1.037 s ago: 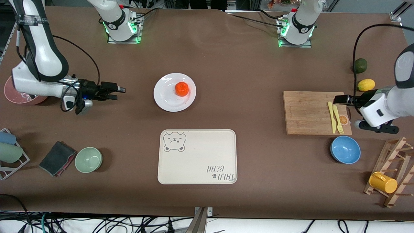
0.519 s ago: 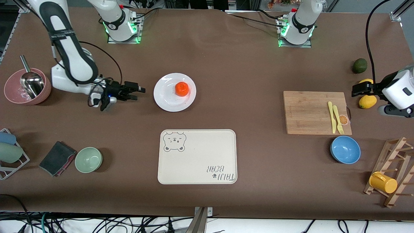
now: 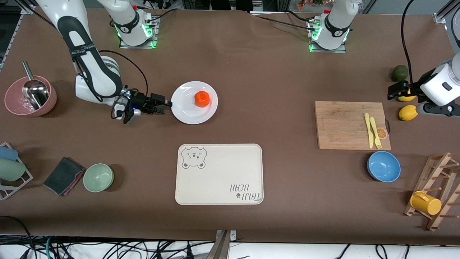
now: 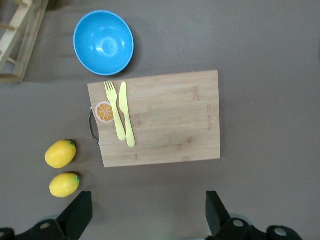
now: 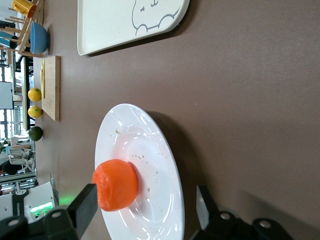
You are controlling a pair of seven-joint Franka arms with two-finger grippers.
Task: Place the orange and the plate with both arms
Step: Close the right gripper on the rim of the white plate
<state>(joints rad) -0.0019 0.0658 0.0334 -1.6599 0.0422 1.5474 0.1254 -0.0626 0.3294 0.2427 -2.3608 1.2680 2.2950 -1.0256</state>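
Your orange (image 3: 202, 99) sits on the plate (image 3: 187, 113), farther from the camera than the "TAIJI BEAR" tray (image 3: 219, 174). Right end effector (image 3: 166, 105) spread at its rim; left end effector (image 4: 147, 212) spread above the counter (image 3: 273, 82).

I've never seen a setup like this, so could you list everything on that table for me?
Round white glossy plate: one, mid-table.
Small round orange: one, orange-red, on the plate.
Cream rectangular bear tray: one, nearer the camera than the plate.
Bamboo cutting board: one, holding a yellow plastic knife and fork.
Blue bowl: one, nearer the camera than the board.
Lemons: two, yellow, beside the board.
Green bowl: one, toward the right arm's end.
Pink bowl: one, holding a metal ladle.
Yellow mug: one, on a wooden rack.
Right tool: open, at the plate's rim.
Left tool: open, over the lemons.
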